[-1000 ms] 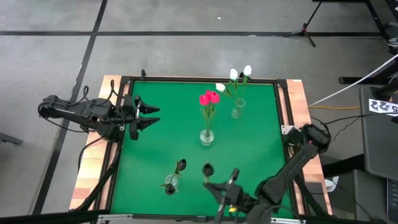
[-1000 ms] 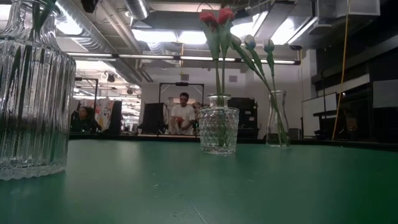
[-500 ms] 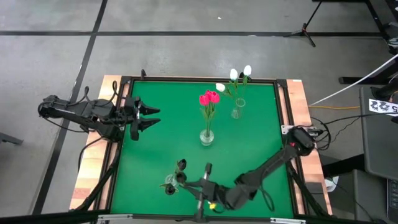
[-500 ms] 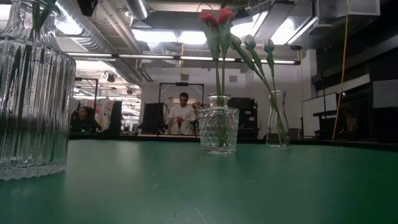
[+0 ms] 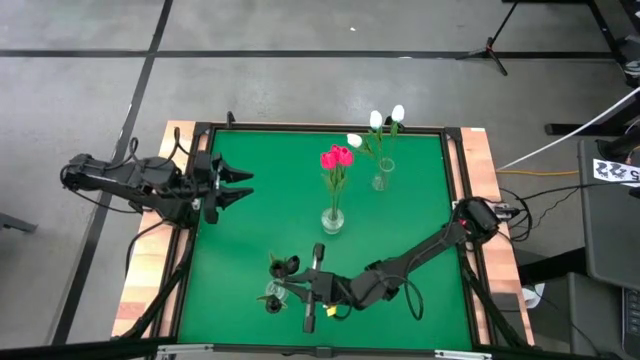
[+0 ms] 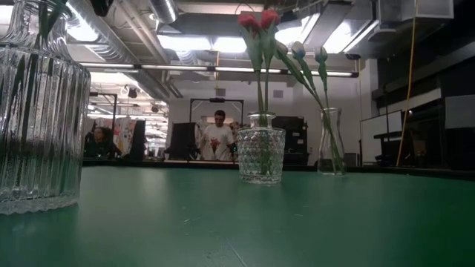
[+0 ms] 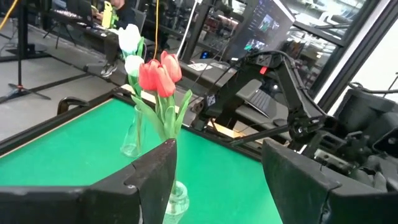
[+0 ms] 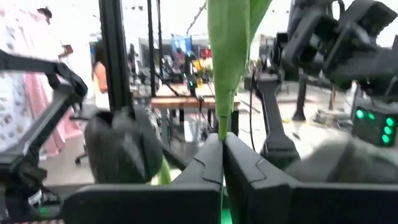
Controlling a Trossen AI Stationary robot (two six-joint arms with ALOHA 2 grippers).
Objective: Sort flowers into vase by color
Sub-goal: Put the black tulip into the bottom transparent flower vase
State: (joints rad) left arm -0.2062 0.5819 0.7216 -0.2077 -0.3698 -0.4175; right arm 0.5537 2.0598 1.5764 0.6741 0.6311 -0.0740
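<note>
At the left edge of the green table (image 5: pixel 400 200) we see the left gripper (image 5: pixel 240 187) hanging over the mat with its fingers spread apart and nothing between them; its wrist view looks between those fingers (image 7: pixel 155 180) toward the middle of the table. Near the front edge stands a ribbed glass vase (image 5: pixel 273 296) with two dark tulips (image 5: pixel 278 267) in it. Just beside it we find the right gripper (image 5: pixel 300 287), its arm stretched high over the table from the right side. Its jaws are pressed together on the green stem (image 8: pixel 229 68) of a third dark tulip (image 5: pixel 292 265) (the stem rises straight up from the pinched fingertips in the wrist view), and that dark head sits just by the ones already in the vase. Further right, mid-table, we see the pink-red tulips (image 5: pixel 337 157) upright in a small round vase (image 5: pixel 332 220). Behind and to the right, the white tulips (image 5: pixel 377 125) stand in a slim clear vase (image 5: pixel 380 181) near the far edge.
</note>
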